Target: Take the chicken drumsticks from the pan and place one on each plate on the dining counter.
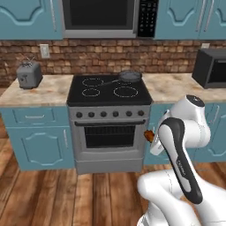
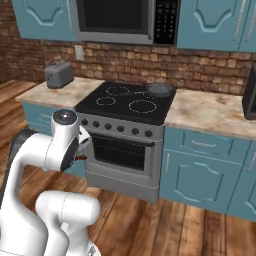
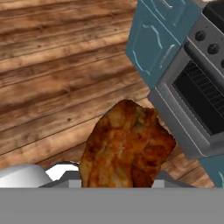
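An orange-brown glossy chicken drumstick (image 3: 127,146) fills the lower middle of the hand view, and my gripper (image 1: 151,137) is shut on it. It hangs over the wooden floor in front of the stove, level with the oven door. The drumstick (image 1: 149,134) peeks out left of my folded arm in the left base view and shows as a small brown bit (image 2: 80,157) in the right base view. The dark grey pan (image 1: 129,76) sits on the stove's back right burner, handle pointing left. I cannot see inside the pan (image 2: 159,89). The plates and the dining counter are out of view.
The black-topped stove (image 1: 109,90) with its oven door (image 3: 199,103) stands ahead between teal cabinets. A toaster (image 1: 29,74) sits on the left worktop and a dark microwave (image 1: 212,67) on the right one. Wooden floor (image 3: 52,65) lies below the hand.
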